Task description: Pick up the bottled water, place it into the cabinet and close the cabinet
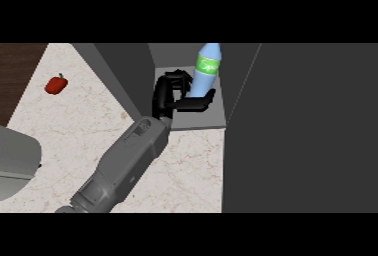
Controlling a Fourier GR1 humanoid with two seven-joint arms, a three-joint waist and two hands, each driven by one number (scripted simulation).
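Note:
The bottled water (208, 62) is a pale blue bottle with a green label. It stands inside the open cabinet, over its grey floor (210, 119). My left hand (168, 94) is inside the cabinet on the bottle's left. Its fingers curl beside the bottle's lower part, and the thumb reaches right across the base, which it hides. The grey forearm (125, 160) runs in from the lower left. My right hand does not show.
The cabinet's dark door (310, 125) stands open and fills the right side. Another dark panel (118, 70) slants at the cabinet's left. A red pepper (56, 84) lies on the marble counter (81, 115) at far left, and a grey rounded object (15, 160) sits at the left edge.

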